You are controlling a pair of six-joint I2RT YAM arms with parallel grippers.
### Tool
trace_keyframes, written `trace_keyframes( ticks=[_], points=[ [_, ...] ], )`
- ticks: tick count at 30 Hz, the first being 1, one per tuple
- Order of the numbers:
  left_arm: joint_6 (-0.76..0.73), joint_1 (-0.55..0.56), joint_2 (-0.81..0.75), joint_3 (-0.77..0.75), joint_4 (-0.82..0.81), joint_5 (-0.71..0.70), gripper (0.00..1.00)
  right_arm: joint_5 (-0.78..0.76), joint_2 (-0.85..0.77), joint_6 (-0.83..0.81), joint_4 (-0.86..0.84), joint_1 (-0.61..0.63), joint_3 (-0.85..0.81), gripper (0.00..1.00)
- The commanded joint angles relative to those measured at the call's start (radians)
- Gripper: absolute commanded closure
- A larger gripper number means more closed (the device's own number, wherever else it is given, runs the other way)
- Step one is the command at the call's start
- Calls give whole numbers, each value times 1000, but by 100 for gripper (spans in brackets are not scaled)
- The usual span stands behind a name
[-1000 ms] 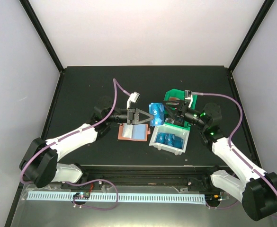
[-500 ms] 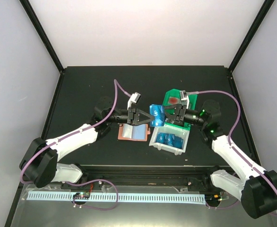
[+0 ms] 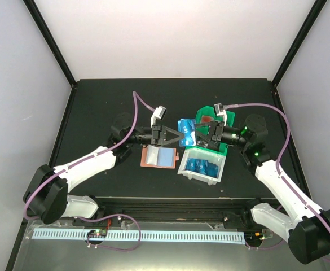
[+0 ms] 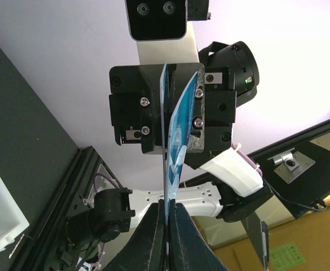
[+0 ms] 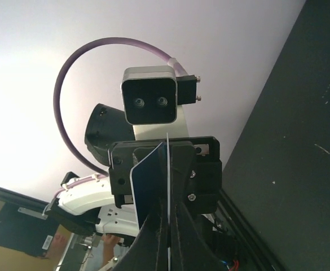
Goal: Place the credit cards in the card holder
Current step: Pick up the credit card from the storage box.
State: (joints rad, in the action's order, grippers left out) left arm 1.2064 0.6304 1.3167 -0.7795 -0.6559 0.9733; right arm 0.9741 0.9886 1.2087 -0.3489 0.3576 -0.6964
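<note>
Mid-air over the table [image 3: 91,107] — left fingers [image 4: 151,236] clamp credit cards [image 3: 186,134] | right fingers [image 5: 151,244] clamp opposite edge

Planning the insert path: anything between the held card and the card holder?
Nothing visible. The card, pinched between left pincer and right pincer, hangs above and beside the open card holder.

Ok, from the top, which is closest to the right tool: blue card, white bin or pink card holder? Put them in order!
1. blue card: pinched in the right tool itself.
2. white bin: just below it in the top view, toward the bases.
3. card holder: farthest, off to the left.
</note>
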Motion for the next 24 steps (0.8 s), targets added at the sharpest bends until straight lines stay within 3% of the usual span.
trace_keyframes(
  ticks=[1, 9, 17, 24],
  points=[
    [-31, -31, 3, 14, 40, -31, 97, -64, -33, -59, 104, -19, -86, 99],
    [-33, -56, -27, 83, 3, 8, 97, -43, -25, -16, 95, -81, -109, 99],
    [-39, -85, -30, 97, -26, 59, 96, 18, 2, 103, -34, -116, -102, 99],
    [-22, -112, -65, 101, -33, 56, 97, 7, 4, 80, -3, -131, -103, 99]
  ],
)
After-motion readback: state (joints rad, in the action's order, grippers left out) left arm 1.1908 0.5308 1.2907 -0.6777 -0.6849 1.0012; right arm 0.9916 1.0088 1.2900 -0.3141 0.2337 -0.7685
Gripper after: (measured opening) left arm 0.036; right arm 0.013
